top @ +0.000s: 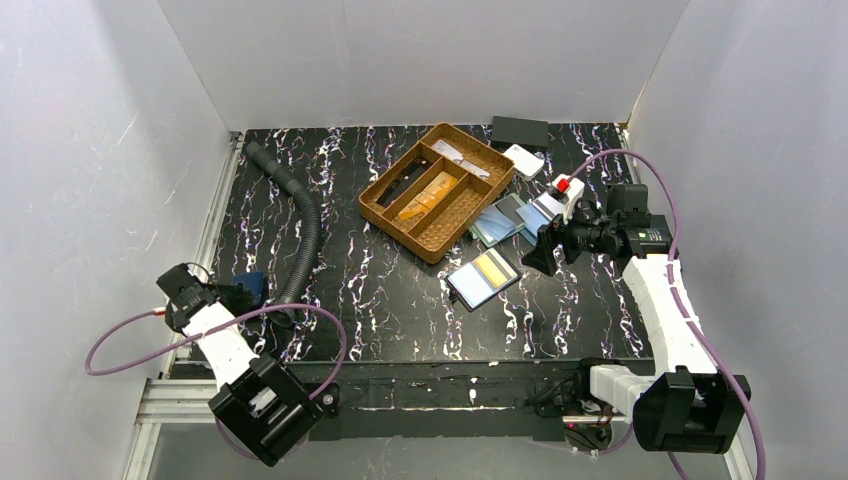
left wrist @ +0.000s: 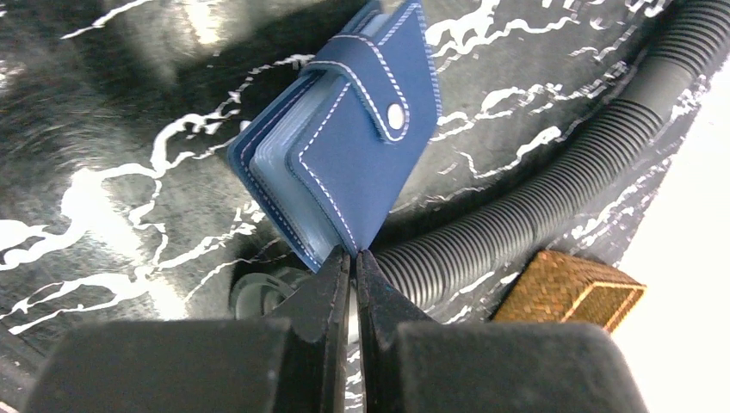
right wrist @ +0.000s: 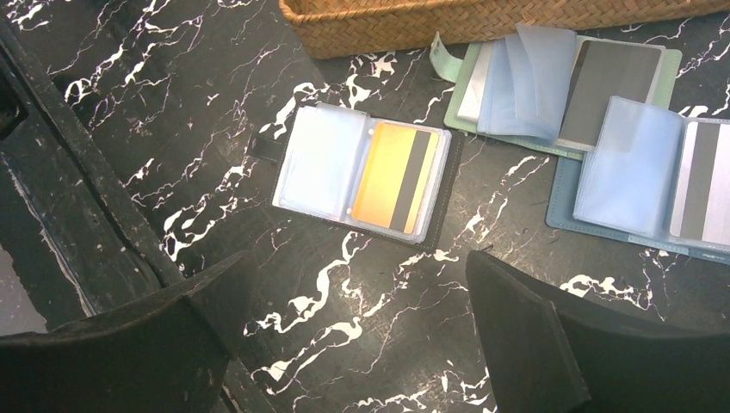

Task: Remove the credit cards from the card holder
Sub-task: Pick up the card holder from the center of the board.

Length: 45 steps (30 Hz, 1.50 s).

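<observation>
Starting at the left gripper (left wrist: 351, 256): the jaws were clamped almost together, tips touching the lower corner of a navy card holder (left wrist: 344, 146). That corner was actually pinched. That holder was closed, white-stitched, strap snapped down, and set just beside a corrugated hose (left wrist: 534, 198).

The right gripper (right wrist: 357, 255) was spread wide with nothing held, hung above the marbled table (right wrist: 129, 129) near an open card holder (right wrist: 320, 163) laid flat. One credit card (right wrist: 392, 176) was seen in its right clear sleeve: yellow-orange, with a dark stripe along its length, not yet taken out.

Further out, a pale green holder (right wrist: 458, 112) and a blue-grey holder (right wrist: 568, 211) were spread open, overlapping, with grey cards (right wrist: 615, 82) sleeved inside, next to a wicker tray (right wrist: 482, 21).
</observation>
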Each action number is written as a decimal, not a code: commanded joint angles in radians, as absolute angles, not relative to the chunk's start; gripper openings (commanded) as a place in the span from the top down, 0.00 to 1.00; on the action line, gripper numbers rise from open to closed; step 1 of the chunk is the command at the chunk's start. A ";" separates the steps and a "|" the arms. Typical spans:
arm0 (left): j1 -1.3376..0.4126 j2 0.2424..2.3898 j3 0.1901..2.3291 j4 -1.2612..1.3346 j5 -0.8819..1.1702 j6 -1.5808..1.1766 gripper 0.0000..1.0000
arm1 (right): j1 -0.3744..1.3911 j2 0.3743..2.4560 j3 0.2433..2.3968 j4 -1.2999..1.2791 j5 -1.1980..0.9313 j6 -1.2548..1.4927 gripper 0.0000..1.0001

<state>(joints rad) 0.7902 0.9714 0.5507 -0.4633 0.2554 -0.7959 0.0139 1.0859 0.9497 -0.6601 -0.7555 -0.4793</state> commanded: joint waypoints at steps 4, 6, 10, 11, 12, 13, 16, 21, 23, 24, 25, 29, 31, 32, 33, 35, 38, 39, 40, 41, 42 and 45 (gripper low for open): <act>0.791 0.895 0.669 -0.497 0.353 -0.761 1.00 | 0.011 1.058 0.942 -0.665 -0.781 -0.499 0.00; 0.787 0.877 0.681 -0.496 0.362 -0.761 1.00 | 0.011 1.055 0.938 -0.664 -0.781 -0.499 0.00; 0.776 0.852 0.711 -0.485 0.412 -0.768 1.00 | 0.011 1.047 0.929 -0.660 -0.780 -0.499 0.00; 0.770 0.845 0.721 -0.476 0.431 -0.774 1.00 | 0.011 1.046 0.927 -0.659 -0.781 -0.499 0.00; 0.765 0.841 0.733 -0.472 0.458 -0.781 1.00 | 0.011 1.045 0.925 -0.657 -0.781 -0.499 0.00; 0.755 0.834 0.745 -0.467 0.475 -0.786 1.00 | 0.011 1.044 0.924 -0.655 -0.781 -0.499 0.00; 0.717 0.814 0.781 -0.449 0.527 -0.810 1.00 | 0.011 1.042 0.918 -0.651 -0.782 -0.499 0.00; 0.619 0.776 0.830 -0.405 0.633 -0.882 1.00 | 0.011 1.036 0.919 -0.651 -0.778 -0.500 0.00; 0.553 0.753 0.844 -0.399 0.661 -0.899 1.00 | 0.011 1.026 0.916 -0.649 -0.778 -0.500 0.00; 0.517 0.742 0.845 -0.390 0.676 -0.909 1.00 | 0.011 1.023 0.914 -0.649 -0.778 -0.500 0.00; 0.482 0.731 0.845 -0.386 0.690 -0.919 1.00 | 0.011 1.018 0.913 -0.647 -0.777 -0.500 0.00; 0.360 0.677 0.831 -0.376 0.757 -0.943 1.00 | 0.011 1.006 0.910 -0.652 -0.770 -0.503 0.00; 0.301 0.658 0.818 -0.376 0.781 -0.948 1.00 | 0.011 1.001 0.907 -0.652 -0.770 -0.506 0.00; 0.267 0.648 0.810 -0.374 0.785 -0.950 1.00 | 0.011 1.000 0.906 -0.653 -0.771 -0.507 0.00; 0.232 0.637 0.802 -0.374 0.784 -0.955 1.00 | 0.011 1.000 0.905 -0.653 -0.770 -0.510 0.00; 0.163 0.611 0.782 -0.374 0.788 -0.959 1.00 | 0.011 1.004 0.905 -0.660 -0.764 -0.527 0.00; 0.093 0.578 0.744 -0.376 0.806 -0.962 1.00 | 0.011 1.015 0.914 -0.692 -0.756 -0.573 0.00; 0.071 0.570 0.727 -0.376 0.813 -0.965 1.00 | 0.011 1.022 0.915 -0.703 -0.751 -0.587 0.00; 0.051 0.562 0.703 -0.376 0.818 -0.968 1.00 | 0.011 1.030 0.916 -0.708 -0.746 -0.596 0.00; 0.028 0.554 0.683 -0.376 0.819 -0.967 1.00 | 0.011 1.037 0.917 -0.712 -0.742 -0.602 0.00; 0.000 0.543 0.661 -0.373 0.819 -0.966 1.00 | 0.011 1.044 0.917 -0.714 -0.740 -0.609 0.00; -0.085 0.523 0.573 -0.342 0.815 -0.971 1.00 | 0.011 1.065 0.917 -0.714 -0.736 -0.616 0.00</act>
